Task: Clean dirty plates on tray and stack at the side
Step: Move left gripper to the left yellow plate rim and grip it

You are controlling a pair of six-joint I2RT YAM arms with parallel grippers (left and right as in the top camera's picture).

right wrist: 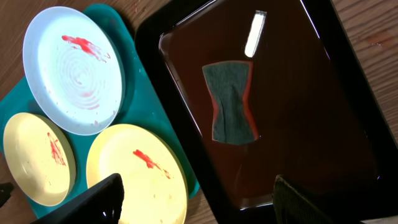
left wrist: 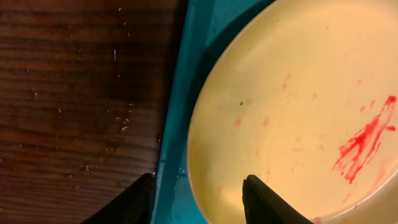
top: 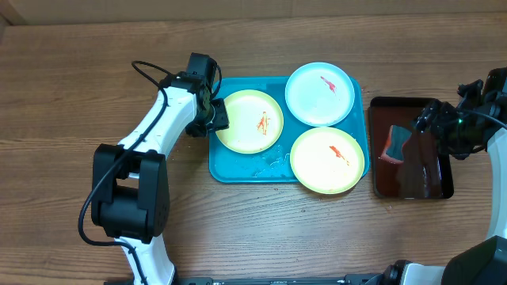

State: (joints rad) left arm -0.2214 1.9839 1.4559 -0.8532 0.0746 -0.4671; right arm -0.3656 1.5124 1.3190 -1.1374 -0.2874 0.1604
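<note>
Three plates lie on the teal tray [top: 238, 162]. The left pale yellow plate [top: 249, 120] and the front right yellow plate [top: 328, 160] both carry red smears. So does the blue-white plate [top: 320, 93] at the back. My left gripper [top: 215, 117] is at the left yellow plate's left edge. In the left wrist view this gripper [left wrist: 199, 199] is open, its jaws astride the rim of that plate [left wrist: 298, 112] and the tray's edge [left wrist: 193, 62]. My right gripper [right wrist: 199, 205] hangs open and empty above the dark tray [right wrist: 298, 124].
The dark brown-red tray [top: 424, 178] sits right of the teal tray and holds a grey and orange sponge [right wrist: 231, 102]. Water drops lie on the wood left of the teal tray. The right arm's base stands at the table's front edge.
</note>
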